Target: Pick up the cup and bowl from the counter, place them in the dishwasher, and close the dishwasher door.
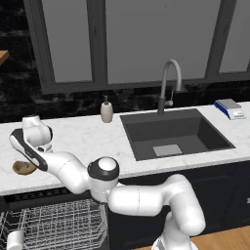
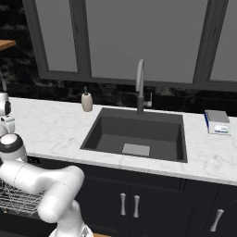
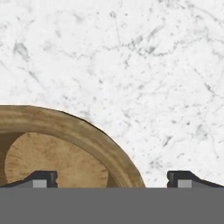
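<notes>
The tan-brown bowl [image 1: 22,167] sits on the white marble counter [image 1: 88,139] near its left end. My gripper [image 1: 28,160] hangs just above it, pointing down. In the hand view the gripper [image 3: 113,179] is open, and its left fingertip [image 3: 41,178] stands over the bowl's [image 3: 61,131] darker inside while the right one is over bare marble. One side of the bowl's rim lies between the fingers. The dishwasher [image 1: 44,196] is open below the counter, with its white wire rack [image 1: 61,222] pulled out. The white cup [image 1: 14,239] lies in the rack's left front corner. The dishwasher door is partly in view below the rack.
A dark sink [image 1: 171,134] with a curved grey faucet [image 1: 168,83] is set into the counter to the right. A beige soap dispenser [image 1: 106,110] stands by the back wall. A blue-and-white flat item [image 1: 229,108] lies at the far right. Dark cabinets [image 2: 139,199] run below.
</notes>
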